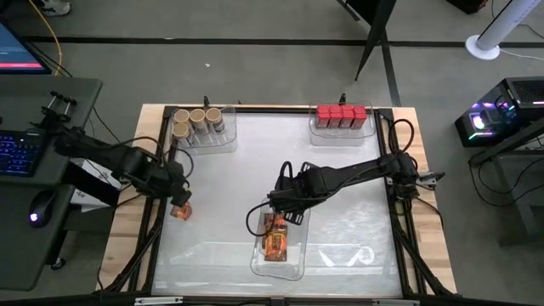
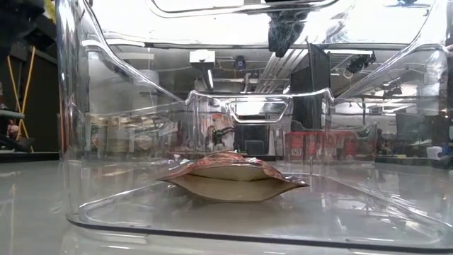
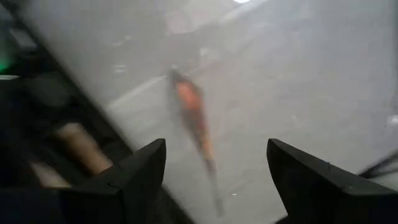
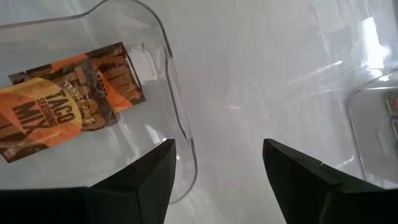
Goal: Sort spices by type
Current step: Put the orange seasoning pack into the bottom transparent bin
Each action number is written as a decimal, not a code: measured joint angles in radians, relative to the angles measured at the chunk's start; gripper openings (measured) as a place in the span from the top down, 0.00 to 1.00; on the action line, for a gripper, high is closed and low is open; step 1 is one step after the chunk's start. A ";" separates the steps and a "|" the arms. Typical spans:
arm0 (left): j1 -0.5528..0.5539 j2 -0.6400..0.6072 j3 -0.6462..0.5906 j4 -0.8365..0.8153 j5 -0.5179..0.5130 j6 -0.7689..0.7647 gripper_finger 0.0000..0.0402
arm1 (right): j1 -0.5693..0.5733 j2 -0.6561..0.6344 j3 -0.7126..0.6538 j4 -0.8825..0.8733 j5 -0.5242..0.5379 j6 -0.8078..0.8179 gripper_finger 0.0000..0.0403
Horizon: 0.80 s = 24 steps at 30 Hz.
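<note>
Left gripper point(image 1: 180, 204) open above a loose packet point(image 1: 180, 211) (not yet grasped); right gripper point(image 1: 285, 204) open, empty, over packet tray point(image 1: 293, 270)

White table point(image 1: 348, 198): three clear trays point(image 1: 279, 259); packet point(image 1: 180, 211) at left edge.

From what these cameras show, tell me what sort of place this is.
Most likely a robotics lab or workshop rather than a kitchen. The wooden table stands on a bare floor, with a desk holding a keyboard and mouse on one side and a lit computer tower on the other.
</note>
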 joint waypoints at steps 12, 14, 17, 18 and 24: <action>-0.081 0.063 -0.093 0.108 -0.040 -0.092 0.33 | 0.000 0.000 0.000 -0.002 0.018 -0.030 0.41; -0.089 0.087 -0.093 0.103 -0.039 -0.085 0.35 | 0.000 0.000 0.000 -0.013 0.018 -0.047 0.41; -0.111 0.112 -0.093 0.105 -0.025 -0.064 0.44 | 0.002 -0.005 0.000 -0.070 0.018 -0.035 0.41; -0.121 0.122 -0.093 0.105 -0.021 -0.063 0.48 | 0.004 -0.007 0.000 -0.092 0.018 -0.021 0.41; -0.161 0.157 -0.093 0.119 -0.020 -0.058 0.89 | 0.034 -0.051 0.000 -0.103 0.019 0.066 0.41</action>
